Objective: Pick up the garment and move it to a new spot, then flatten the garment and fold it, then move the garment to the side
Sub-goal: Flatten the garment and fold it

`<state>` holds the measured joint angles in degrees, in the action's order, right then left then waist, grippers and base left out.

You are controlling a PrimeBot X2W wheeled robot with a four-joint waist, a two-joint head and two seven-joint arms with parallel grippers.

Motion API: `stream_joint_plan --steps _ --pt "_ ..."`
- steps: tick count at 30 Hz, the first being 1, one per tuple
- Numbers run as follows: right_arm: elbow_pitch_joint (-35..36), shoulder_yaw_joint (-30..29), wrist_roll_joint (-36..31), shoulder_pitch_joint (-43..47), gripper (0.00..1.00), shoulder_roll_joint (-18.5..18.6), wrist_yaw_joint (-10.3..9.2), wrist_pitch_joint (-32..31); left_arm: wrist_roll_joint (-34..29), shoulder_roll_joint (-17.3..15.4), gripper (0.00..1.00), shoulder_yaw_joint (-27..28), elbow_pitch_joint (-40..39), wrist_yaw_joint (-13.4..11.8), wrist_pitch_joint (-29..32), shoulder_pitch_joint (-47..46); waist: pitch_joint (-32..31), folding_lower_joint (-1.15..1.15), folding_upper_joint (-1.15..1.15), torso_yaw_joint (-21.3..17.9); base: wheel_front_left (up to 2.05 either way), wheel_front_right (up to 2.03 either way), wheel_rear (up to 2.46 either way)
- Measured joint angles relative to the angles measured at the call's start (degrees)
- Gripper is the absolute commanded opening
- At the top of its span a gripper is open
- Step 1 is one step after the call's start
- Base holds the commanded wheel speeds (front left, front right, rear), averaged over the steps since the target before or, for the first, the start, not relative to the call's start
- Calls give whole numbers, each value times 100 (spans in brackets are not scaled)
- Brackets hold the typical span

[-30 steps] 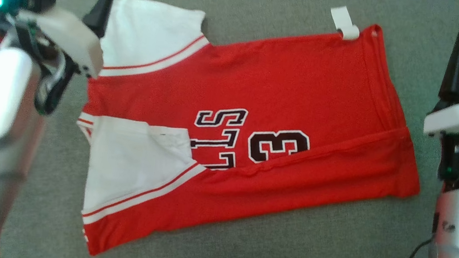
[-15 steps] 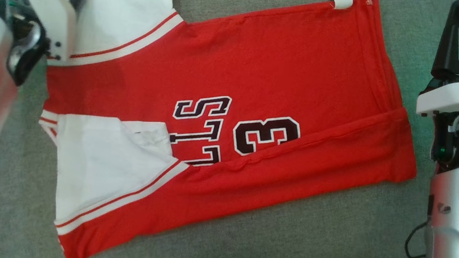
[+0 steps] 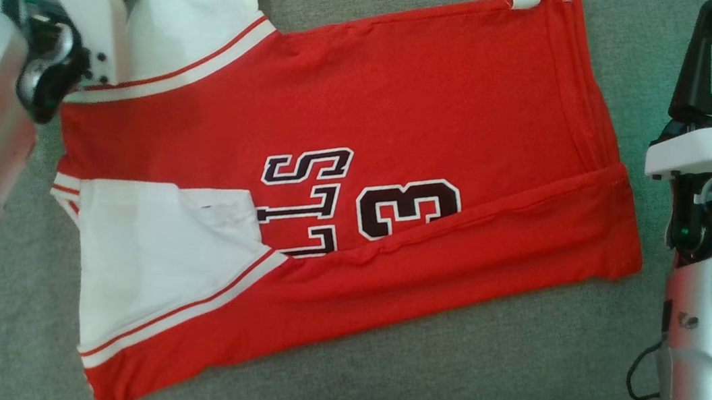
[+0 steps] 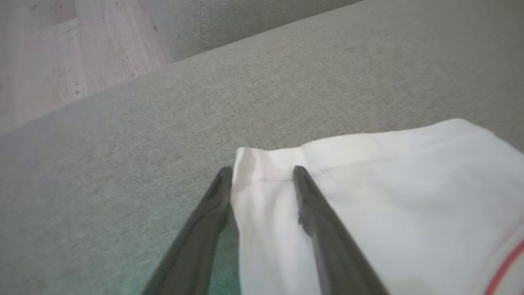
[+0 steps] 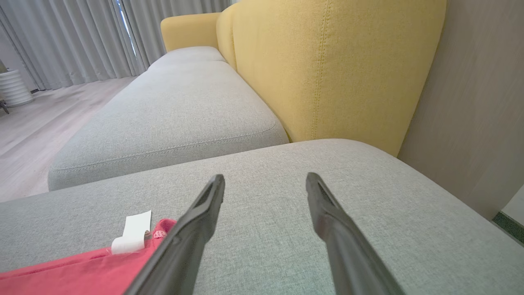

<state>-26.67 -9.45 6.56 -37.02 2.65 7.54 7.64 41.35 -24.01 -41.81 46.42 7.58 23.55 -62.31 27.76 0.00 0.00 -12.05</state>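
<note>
left pincer (image 4: 262,169): half-open astride white sleeve (image 4: 368,196) corner, nothing gripped | right pincer (image 5: 266,178): wide, empty | risk: shallow pinch could slip, jersey (image 3: 407,118) unfolds

The head camera looks down from high up at the grey cloth sofa seat (image 3: 442,380), so the whole red and white sports shirt with black letters (image 3: 407,111) fits in. The left wrist camera sits low and very close, near the seat's left edge. It looks along the left gripper (image 4: 260,174), over the white sleeve (image 4: 368,205), toward the pale wooden floor (image 4: 49,53). The head view shows that sleeve too. The right wrist camera sits low by the seat's right edge. It looks along the right gripper (image 5: 265,180) toward a yellow cloth sofa back (image 5: 327,69). It shares the small white tag (image 5: 133,229) with the head view.
</note>
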Motion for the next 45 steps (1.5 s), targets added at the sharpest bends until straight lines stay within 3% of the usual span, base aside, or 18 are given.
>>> stream_joint_plan --steps 4,9,14,20,31,39,40,41,42,45 --pt "-26 -66 -111 -3 100 1 0 -42 347 -20 0 -299 -238 1 -20 8 -24 0 0 76 0 0 0" --pt "-56 22 -433 -53 100 66 0 -311 394 -46 0 -454 -371 1 -824 12 -103 0 0 273 0 0 0" --pt "-285 728 -348 -316 100 500 0 -672 347 24 0 -450 -584 1 -1522 0 -251 0 0 514 0 0 0" --pt "-845 1319 91 -467 100 984 0 -1228 280 99 0 -480 -1056 0 -1857 20 -393 0 0 819 0 0 0" --pt "-1907 2304 992 -1135 100 1794 0 -2187 253 46 0 -731 -2341 -156 -1583 307 -394 0 0 1344 0 0 0" --pt "-2450 2806 1322 -1506 100 1983 0 -2356 246 -38 0 -858 -2659 -290 -1445 450 -282 1 0 1407 0 0 0" --pt "-2494 2871 1381 -1547 94 1982 0 -2366 246 -55 0 -859 -2666 -303 -1445 466 -284 1 0 1407 0 0 0" --pt "-2525 2938 1467 -1558 36 1982 0 -2381 246 -70 0 -858 -2682 -304 -1428 480 -291 0 0 1406 0 0 0" --pt "-2542 2991 1534 -1558 0 1982 0 -2379 246 -82 0 -858 -2684 -305 -1421 489 -298 0 0 1401 0 0 0" --pt "-2550 3185 1741 -1563 0 1976 0 -2325 212 -108 0 -855 -2672 -367 -1451 505 -320 0 0 1383 0 0 0"
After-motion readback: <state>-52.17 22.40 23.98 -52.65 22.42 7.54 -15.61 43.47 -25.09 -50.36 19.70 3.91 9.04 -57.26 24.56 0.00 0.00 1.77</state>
